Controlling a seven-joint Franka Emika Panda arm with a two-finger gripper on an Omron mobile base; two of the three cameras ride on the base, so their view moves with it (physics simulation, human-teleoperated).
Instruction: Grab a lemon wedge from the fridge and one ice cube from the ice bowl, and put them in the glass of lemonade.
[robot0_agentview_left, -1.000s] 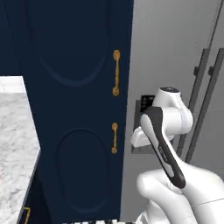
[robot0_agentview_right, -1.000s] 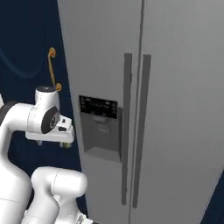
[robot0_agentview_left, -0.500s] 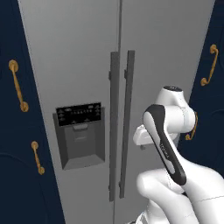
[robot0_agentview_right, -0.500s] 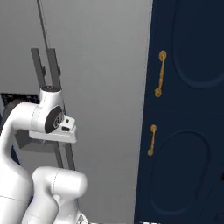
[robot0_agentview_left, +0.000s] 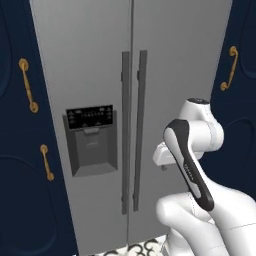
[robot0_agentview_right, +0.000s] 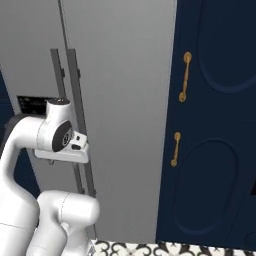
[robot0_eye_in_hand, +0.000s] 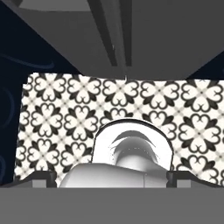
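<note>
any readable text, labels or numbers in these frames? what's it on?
No text can be read.
Dispenser panel on the fridge: rows of small pale marks, too small and blurred to read.
Navy cabinets and patterned floor tiles: no lettering.

Navy cabinet doors (robot0_agentview_left: 15, 165) flank the central appliance on both sides, each with raised oval panel mouldings. Gold handles on the left-hand cabinet: an upper one (robot0_agentview_left: 27, 85) and a lower one (robot0_agentview_left: 46, 162), both vertical. A further gold handle (robot0_agentview_left: 230, 67) on the right-hand navy cabinet (robot0_agentview_left: 240, 125). In the right base view, the same right-hand cabinet (robot0_agentview_right: 215, 130) carries two vertical gold handles, upper (robot0_agentview_right: 185, 76) and lower (robot0_agentview_right: 175, 148). Floor of black-and-white patterned tiles (robot0_eye_in_hand: 57, 113) with a repeating floral motif, also visible as a strip at the cabinet foot (robot0_agentview_right: 165, 248)
</note>
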